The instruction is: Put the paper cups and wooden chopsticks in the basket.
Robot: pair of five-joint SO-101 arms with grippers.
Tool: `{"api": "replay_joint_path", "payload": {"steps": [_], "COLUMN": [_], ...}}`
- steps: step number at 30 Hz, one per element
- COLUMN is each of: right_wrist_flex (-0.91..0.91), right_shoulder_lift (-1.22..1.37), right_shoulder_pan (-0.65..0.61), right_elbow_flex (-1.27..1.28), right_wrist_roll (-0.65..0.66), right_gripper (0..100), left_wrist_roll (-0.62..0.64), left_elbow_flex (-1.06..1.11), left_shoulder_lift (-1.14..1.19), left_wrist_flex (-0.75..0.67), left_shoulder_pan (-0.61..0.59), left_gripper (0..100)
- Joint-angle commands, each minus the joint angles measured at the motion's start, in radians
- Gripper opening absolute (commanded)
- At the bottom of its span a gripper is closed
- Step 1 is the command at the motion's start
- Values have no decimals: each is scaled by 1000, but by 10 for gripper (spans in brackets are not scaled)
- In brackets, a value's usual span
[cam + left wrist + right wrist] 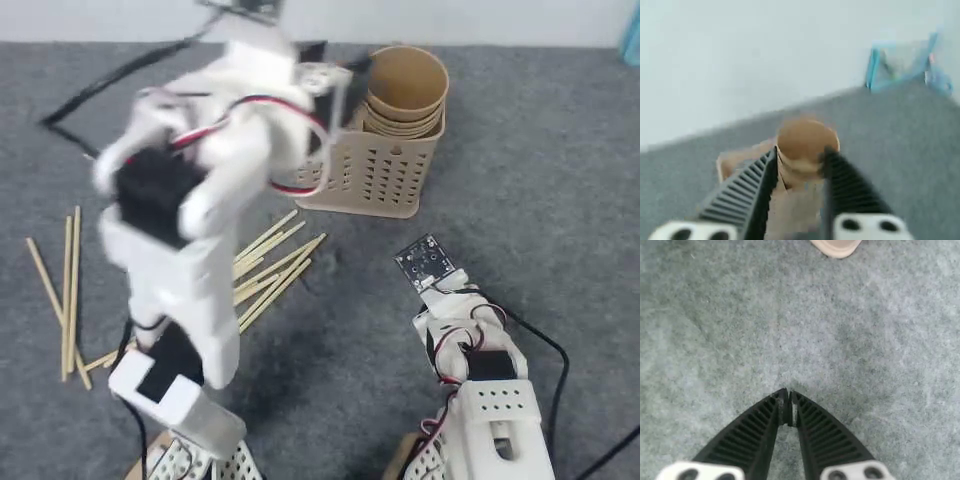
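A beige perforated basket stands at the back of the grey carpet and holds a stack of brown paper cups. Wooden chopsticks lie loose on the carpet: one bunch in front of the basket, several more far to the left. My left gripper hangs raised just left of the cup stack. In the left wrist view that left gripper is open, with the paper cups and basket seen beyond its fingers. My right gripper is shut and empty, pointing down at bare carpet.
The right arm sits folded at the front right, and a corner of the basket is in the right wrist view. A black cable runs along the back left. A blue-framed object stands by the wall.
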Motion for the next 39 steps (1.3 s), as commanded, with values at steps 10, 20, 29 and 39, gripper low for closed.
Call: {"api": "replay_joint_path", "payload": {"steps": [10,20,29,39], "right_wrist_flex": [-12,-13,-16,-16], "right_shoulder_lift": [-18,-18,-18,-18], "right_shoulder_pan": [-5,-5,-5,-5], "right_elbow_flex": [-5,-5,-5,-5], "right_wrist_roll": [17,17,17,17], "right_gripper": [7,7,7,7], "left_wrist_roll": [18,120,232,229], "left_elbow_flex": [636,1225,1675,1517], "left_shoulder_lift": [-494,-551,-476,-81], "left_wrist_flex": [-129,-988,-1792,-1838], "left_shoulder_pan": [141,114,172,103], "left_gripper": [12,12,12,12]}}
